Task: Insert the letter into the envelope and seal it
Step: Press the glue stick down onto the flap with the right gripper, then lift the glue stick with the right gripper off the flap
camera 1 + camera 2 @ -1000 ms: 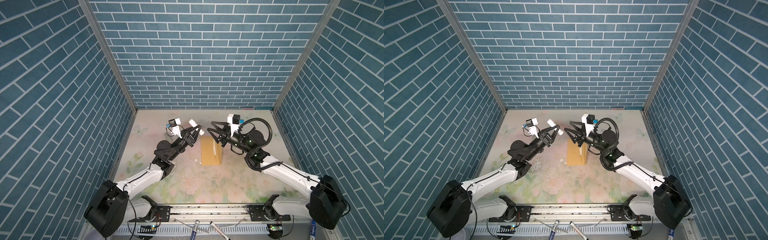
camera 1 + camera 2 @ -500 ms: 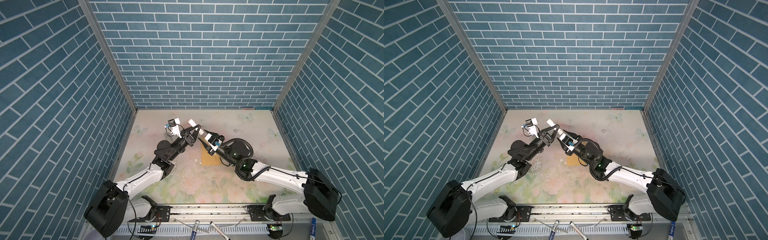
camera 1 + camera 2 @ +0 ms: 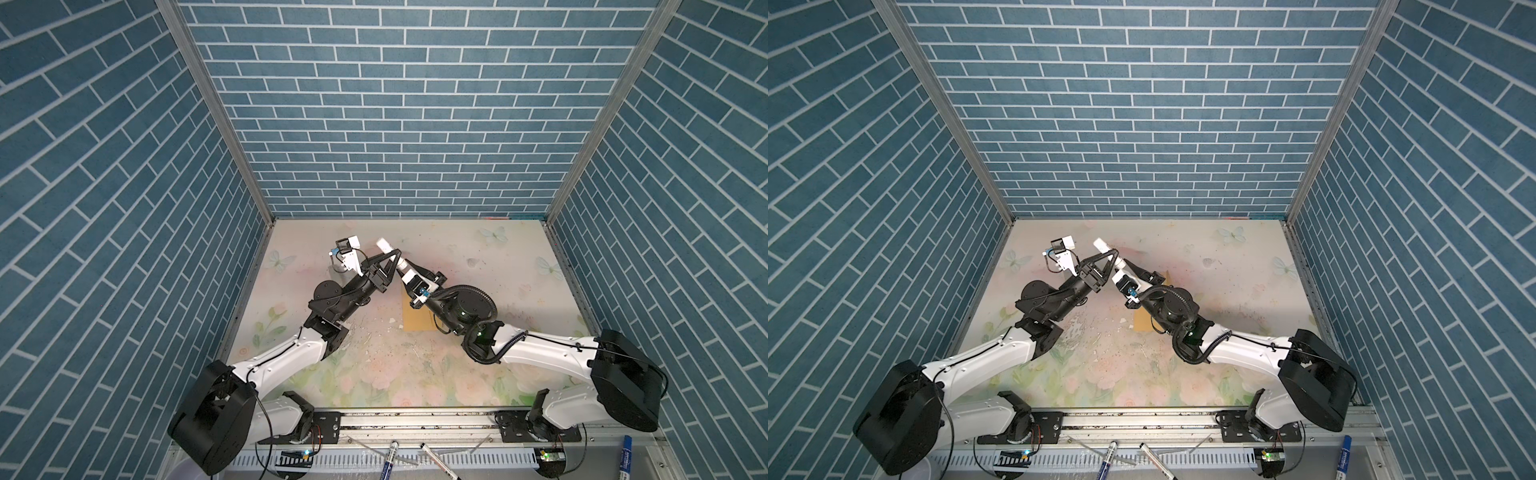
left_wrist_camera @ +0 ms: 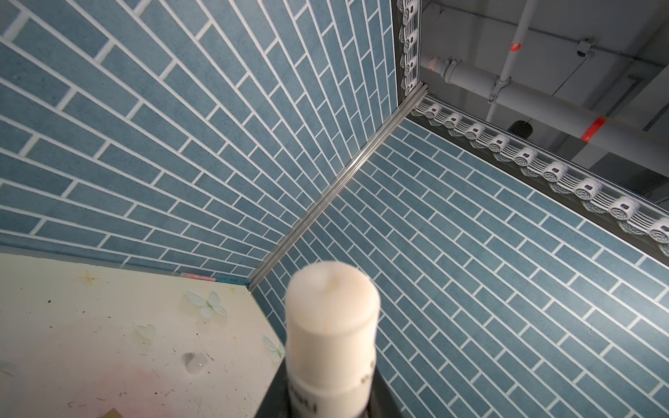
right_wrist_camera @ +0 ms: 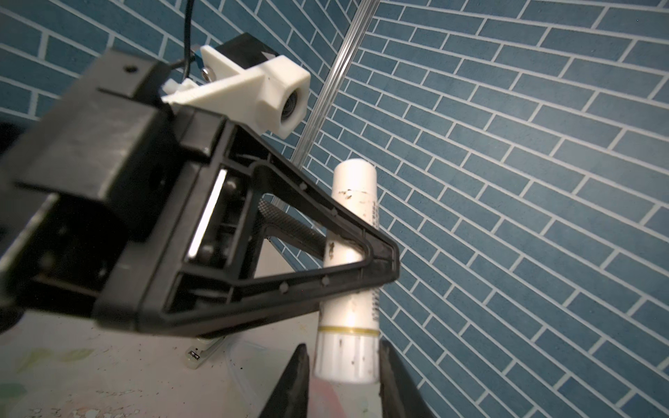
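Inside blue-brick walls, above floral table: clamping white glue stick aloft in left gripper; straddling its lower end with right gripper, fingers narrow, grip unclear; partly hiding flat-lying envelope under right arm.

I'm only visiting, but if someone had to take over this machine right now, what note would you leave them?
Left gripper: shut on the middle of a white glue stick, held up off the table.
Right gripper: its fingers flank the stick's lower end; whether they pinch it is unclear.
Envelope: flat on the table, partly under the right arm; flap hidden.
Letter: not in view, perhaps already inside; check.
Done: glue stick picked up.
Left: probably uncap the stick, glue the flap, press it shut.
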Robot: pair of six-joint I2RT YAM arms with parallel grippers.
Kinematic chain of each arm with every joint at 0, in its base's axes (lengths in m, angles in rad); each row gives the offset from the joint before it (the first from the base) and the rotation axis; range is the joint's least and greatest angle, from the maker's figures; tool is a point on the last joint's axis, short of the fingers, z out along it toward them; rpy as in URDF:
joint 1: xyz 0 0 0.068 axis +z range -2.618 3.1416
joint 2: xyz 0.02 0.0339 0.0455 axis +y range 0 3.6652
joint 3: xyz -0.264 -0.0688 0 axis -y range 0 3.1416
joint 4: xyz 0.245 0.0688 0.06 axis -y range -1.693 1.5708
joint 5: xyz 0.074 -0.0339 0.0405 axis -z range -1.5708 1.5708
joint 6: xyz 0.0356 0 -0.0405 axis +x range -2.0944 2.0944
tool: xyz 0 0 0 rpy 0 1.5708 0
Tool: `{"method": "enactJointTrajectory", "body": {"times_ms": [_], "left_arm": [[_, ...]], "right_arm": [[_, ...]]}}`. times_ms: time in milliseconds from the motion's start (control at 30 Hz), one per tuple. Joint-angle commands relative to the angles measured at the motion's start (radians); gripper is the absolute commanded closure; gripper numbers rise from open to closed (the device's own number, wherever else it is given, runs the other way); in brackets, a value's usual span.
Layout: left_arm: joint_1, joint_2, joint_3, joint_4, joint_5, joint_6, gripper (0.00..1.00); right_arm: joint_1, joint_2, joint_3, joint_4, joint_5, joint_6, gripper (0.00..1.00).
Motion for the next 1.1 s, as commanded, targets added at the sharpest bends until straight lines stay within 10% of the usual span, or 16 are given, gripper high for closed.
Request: {"method": "enactJointTrajectory", "body": {"times_ms": [0, 467, 733, 1067], "left_arm": [[0.0, -0.01, 0.004, 0.015, 0.004, 0.0, 1.0], [-0.001, -0.007, 0.003, 0.01, 0.019, 0.029, 1.0], [0.0, 0.017, 0.003, 0.086, 0.086, 0.075, 1.0], [-0.001, 0.028, 0.01, 0.111, 0.138, 0.104, 1.0]], "right_arm": [[0.011, 0.009, 0.045, 0.042, 0.023, -0.04, 0.7], [-0.005, -0.052, 0.087, -0.089, -0.037, 0.166, 1.0], [-0.263, -0.113, 0.154, -0.245, -0.554, 0.802, 1.0], [-0.425, 0.069, 0.22, 0.065, -0.958, 1.372, 1.0]]}}
